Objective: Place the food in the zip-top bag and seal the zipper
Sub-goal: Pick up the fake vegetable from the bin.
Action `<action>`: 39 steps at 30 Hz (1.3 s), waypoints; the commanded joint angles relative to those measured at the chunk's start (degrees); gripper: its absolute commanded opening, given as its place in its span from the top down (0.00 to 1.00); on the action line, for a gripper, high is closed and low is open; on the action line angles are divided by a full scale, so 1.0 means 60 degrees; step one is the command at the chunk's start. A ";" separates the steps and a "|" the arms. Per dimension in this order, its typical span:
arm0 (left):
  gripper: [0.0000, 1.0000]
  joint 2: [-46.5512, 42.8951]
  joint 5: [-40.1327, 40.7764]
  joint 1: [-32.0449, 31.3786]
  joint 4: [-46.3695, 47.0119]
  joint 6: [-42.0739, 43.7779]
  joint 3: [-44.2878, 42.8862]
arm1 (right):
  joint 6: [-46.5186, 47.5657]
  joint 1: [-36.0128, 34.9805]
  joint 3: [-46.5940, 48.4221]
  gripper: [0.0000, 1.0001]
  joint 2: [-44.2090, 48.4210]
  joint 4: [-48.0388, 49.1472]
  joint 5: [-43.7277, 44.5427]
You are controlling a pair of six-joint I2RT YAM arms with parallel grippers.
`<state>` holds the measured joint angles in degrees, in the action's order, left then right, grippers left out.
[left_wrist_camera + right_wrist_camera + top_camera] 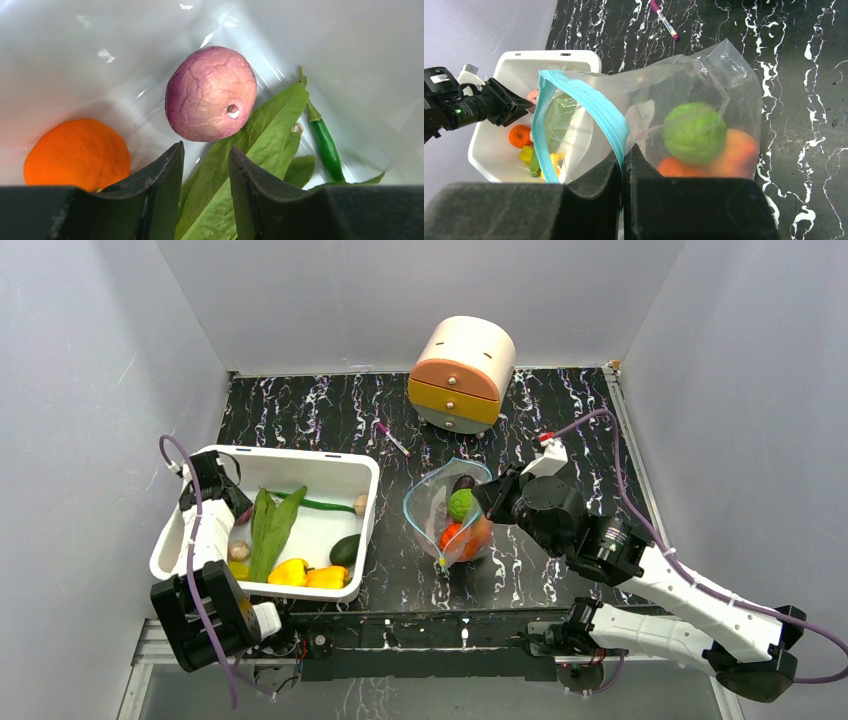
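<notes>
1. The zip-top bag (428, 512) stands on the black marbled tabletop (560, 430), right of centre. Its mouth gapes toward the left, and it lies between the white tub (300, 458) and the right arm
2. The zipper (589, 107), a blue-green strip, runs round the open mouth; the two sides are apart and the bag is unsealed
3. Inside the bag, a green round fruit (694, 132) sits on top of orange and red-pink fruits (739, 150). In the top view a dark eggplant (464, 482) shows just behind the green one
4. The right gripper (624, 152) has its fingers together, clamped on the zipper at the right side of the mouth and holding that edge up
5. The tub lies to the left of the bag, near it but not touching. It holds a long green leaf (270, 525), a thin green chilli (325, 145), two yellow peppers (305, 575), a dark green piece (345, 550), an orange fruit (77, 152) and a pink-purple round fruit (211, 93)
6. The left gripper (206, 155) is down inside the tub's left end. Its fingers are apart, with nothing between them. The pink-purple fruit is just ahead of the tips, the orange fruit off to one side and the leaf beneath
7. At the back of the tabletop stands a round peach and yellow drawer box (462, 373). A pink pen (392, 439) lies between it and the tub
</notes>
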<state>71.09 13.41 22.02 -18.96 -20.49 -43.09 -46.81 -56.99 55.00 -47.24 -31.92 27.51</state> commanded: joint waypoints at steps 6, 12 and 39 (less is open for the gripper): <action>0.67 -0.1122 -0.0842 0.0065 -0.0865 0.0504 -0.0703 | -0.0155 -0.0023 0.0227 1.00 0.0220 0.0584 0.0151; 0.39 -0.0960 0.0240 0.0064 -0.0299 0.0391 -0.0463 | -0.0223 -0.0015 0.0246 1.00 0.0140 0.0602 -0.0026; 0.53 0.1461 -0.0361 0.0067 0.1371 0.0510 -0.0097 | -0.0124 -0.0023 0.0482 1.00 -0.0014 0.0402 0.0146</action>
<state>80.44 12.91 22.06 -9.45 -18.74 -42.83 -47.92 -56.99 54.98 -48.38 -32.01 27.07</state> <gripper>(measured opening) 0.597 0.009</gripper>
